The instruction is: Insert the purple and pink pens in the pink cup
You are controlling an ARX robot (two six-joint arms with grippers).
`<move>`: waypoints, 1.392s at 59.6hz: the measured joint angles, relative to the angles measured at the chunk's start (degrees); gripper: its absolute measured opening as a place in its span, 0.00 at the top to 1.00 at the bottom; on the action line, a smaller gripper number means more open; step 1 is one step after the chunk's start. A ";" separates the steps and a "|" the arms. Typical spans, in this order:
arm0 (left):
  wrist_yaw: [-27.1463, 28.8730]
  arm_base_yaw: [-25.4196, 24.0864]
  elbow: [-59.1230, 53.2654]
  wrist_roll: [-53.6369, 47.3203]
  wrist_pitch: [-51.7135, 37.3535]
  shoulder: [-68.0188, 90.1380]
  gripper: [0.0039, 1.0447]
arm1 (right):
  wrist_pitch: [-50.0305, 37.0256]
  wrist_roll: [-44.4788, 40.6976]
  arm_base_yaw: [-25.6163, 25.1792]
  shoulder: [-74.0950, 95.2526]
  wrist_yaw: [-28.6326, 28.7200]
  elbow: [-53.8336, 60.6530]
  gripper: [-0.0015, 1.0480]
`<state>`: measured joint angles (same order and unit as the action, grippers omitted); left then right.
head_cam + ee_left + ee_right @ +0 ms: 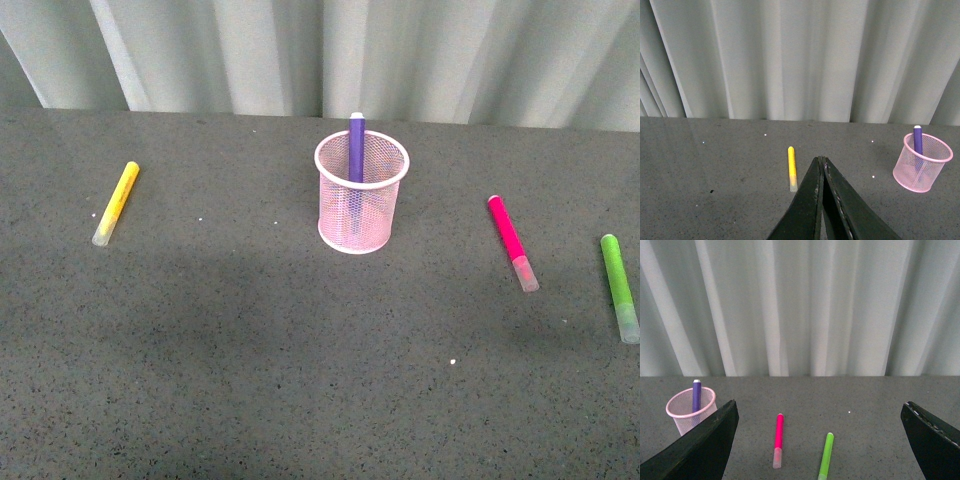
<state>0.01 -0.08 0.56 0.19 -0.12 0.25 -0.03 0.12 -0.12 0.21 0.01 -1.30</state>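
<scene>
Purple pen [356, 145] stands in the cup [362, 195], upper middle. Pink pen [511, 240] lies at the right. The right gripper [820, 406], spread wide, should grab its middle, away from the green pen [619, 285]. Left gripper [822, 160] is clenched, empty.

Pale pleated curtain [250, 50] behind speckled grey tabletop [250, 350].

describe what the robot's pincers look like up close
Both are matt black, each with two flat wedge-shaped fingers narrowing toward the tips. The left pincer shows scuffed, greyish inner edges and a pale ridged strip along one finger's inner edge. No cables, markings or arm links show in any view.
</scene>
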 joint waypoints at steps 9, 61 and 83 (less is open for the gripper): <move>0.00 0.00 0.00 0.00 0.04 -0.02 0.97 | 0.00 0.00 0.00 0.00 0.02 0.00 0.07; 0.00 0.00 0.00 0.00 0.09 -0.02 0.06 | -21.07 23.30 1.40 79.47 -3.08 -34.03 0.07; 0.02 0.00 0.00 0.00 0.09 -0.02 0.06 | -6.21 19.87 5.77 101.98 -6.01 -50.49 0.07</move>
<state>0.03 -0.08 0.56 0.19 -0.03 0.23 -6.24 19.99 5.65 102.19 -6.00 -51.79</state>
